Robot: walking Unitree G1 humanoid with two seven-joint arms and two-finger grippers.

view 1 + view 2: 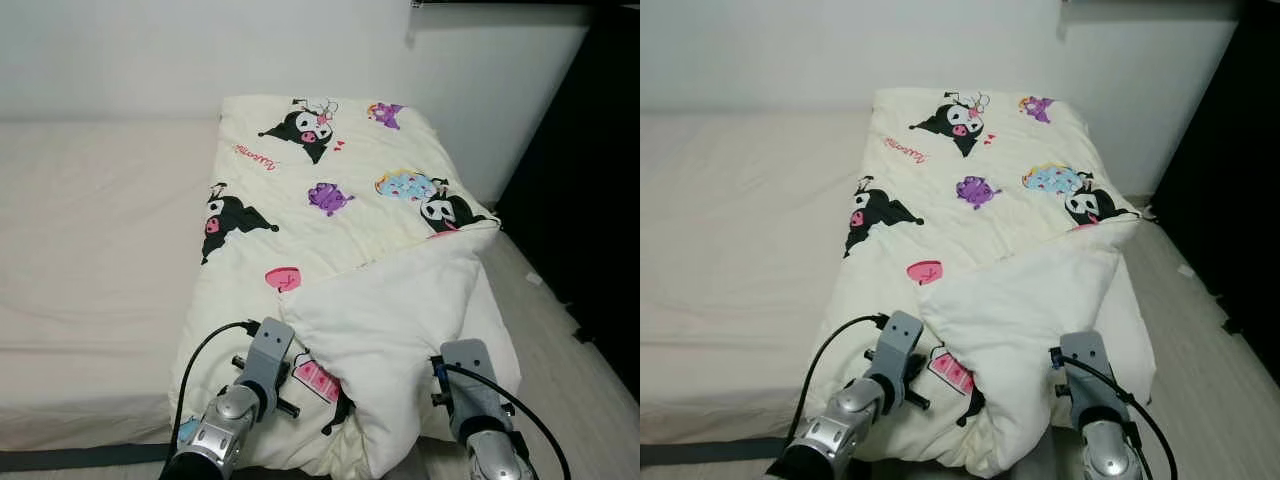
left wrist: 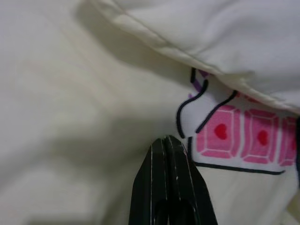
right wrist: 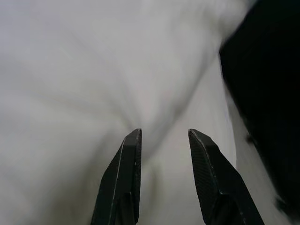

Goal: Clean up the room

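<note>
a: left eye view first. what lay on the bed (image 1: pixel 90 250)?

b: a cream quilt (image 1: pixel 330 240), soft and puffy, spread along the bed's right side up to the white wall (image 1: pixel 150 50). its near right corner (image 1: pixel 400 320) was folded back, showing a plain, unprinted underside. the bed beside it wore a smooth beige sheet with faint creases.

a: and the print?

b: cartoon figures in black with pink faces, purple and blue blobs, a pink heart shape, and a pink panel of small boxed hearts (image 2: pixel 243 138) near the front edge. there was a slanted pink word near the top figure, too small to read.

a: how were the arms posed?

b: both silver arms reached forward and down to the quilt's near edge. the left arm angled inward, a black cable looping off its wrist. the left gripper (image 2: pixel 166 140) had its fingers pressed together with nothing between them, their tips hovering close over the quilt just beside the boxed-heart panel, below the folded flap's seam.

a: and the right?

b: the right gripper (image 3: pixel 164 133) pointed at the pale fabric with its fingers (image 3: pixel 126 173) apart and nothing between them. that wrist view was blurred. the right wrist sat at the folded corner's lower right edge.

a: anything else?

b: a dark wardrobe-like mass (image 1: pixel 590 170) stood on the right, and a strip of pale floor (image 1: pixel 570 380) ran between it and the bed.
</note>
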